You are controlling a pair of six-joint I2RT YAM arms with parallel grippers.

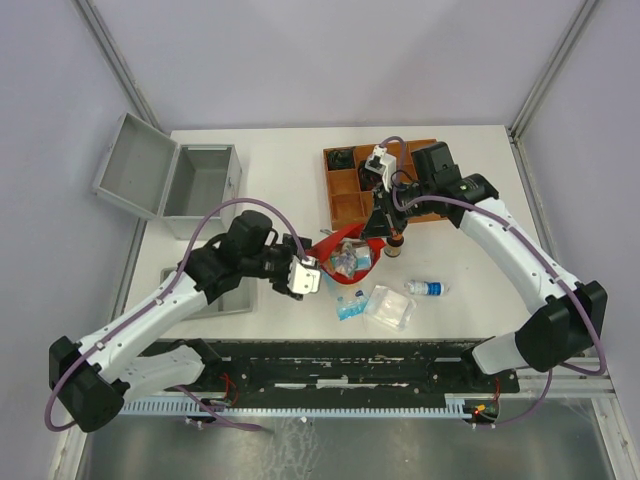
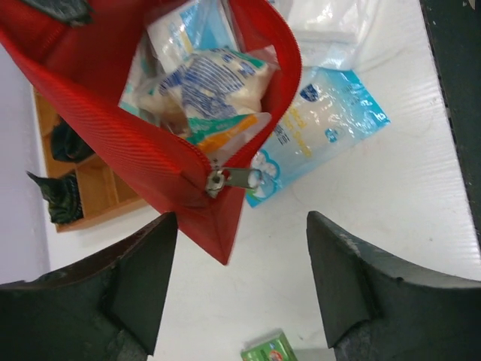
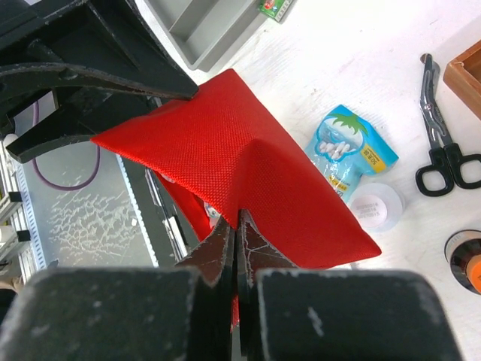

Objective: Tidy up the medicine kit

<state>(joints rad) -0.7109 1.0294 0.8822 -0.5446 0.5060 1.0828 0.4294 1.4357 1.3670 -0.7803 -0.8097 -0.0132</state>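
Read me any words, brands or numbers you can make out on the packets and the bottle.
None can be read.
Blue packet: print blurred.
Striped packet in the red pouch: print blurred.
Small bottle: label too small.
Green box: print blurred.

White table, pale lilac walls, even light

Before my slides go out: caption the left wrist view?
Open left gripper before the unzipped red pouch, packets inside.
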